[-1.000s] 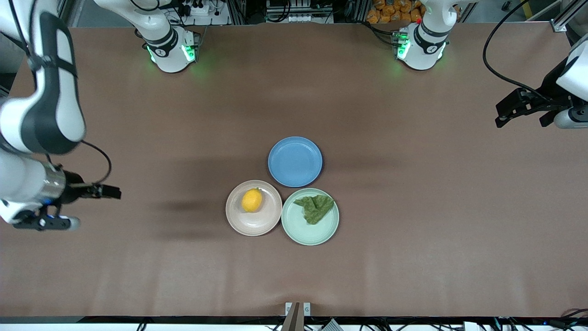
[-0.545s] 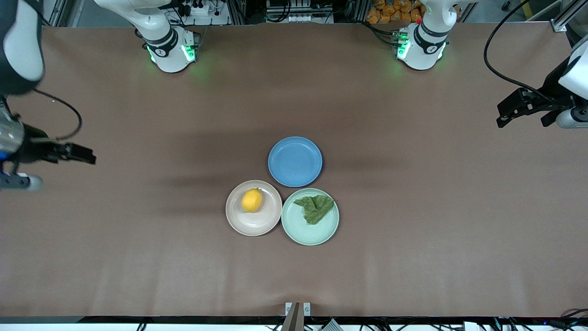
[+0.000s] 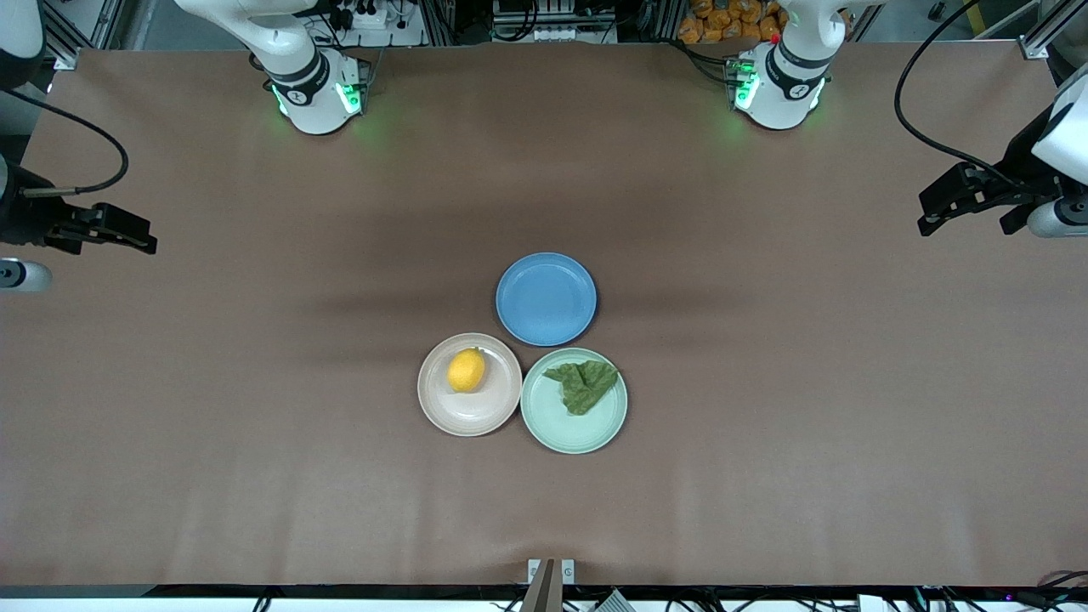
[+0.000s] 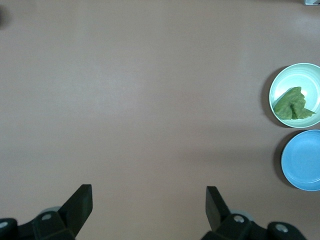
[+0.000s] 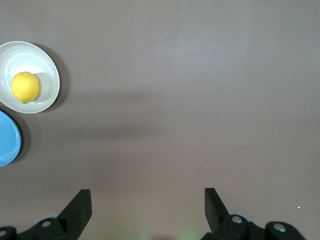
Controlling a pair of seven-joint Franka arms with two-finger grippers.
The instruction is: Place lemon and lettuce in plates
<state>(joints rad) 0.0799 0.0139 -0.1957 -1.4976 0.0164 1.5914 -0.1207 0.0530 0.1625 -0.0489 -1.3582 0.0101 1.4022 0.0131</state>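
Plates: three; lemon [image 3: 466,371] one, lettuce [image 3: 583,384] one.

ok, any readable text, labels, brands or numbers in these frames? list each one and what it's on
None readable.
Lemon, lettuce, pink-beige plate, mint green plate, blue plate: no markings.
Table: plain brown, no print.
Left gripper and right gripper: open, no legible label.
Arm bases: small dark marks, too small to read.
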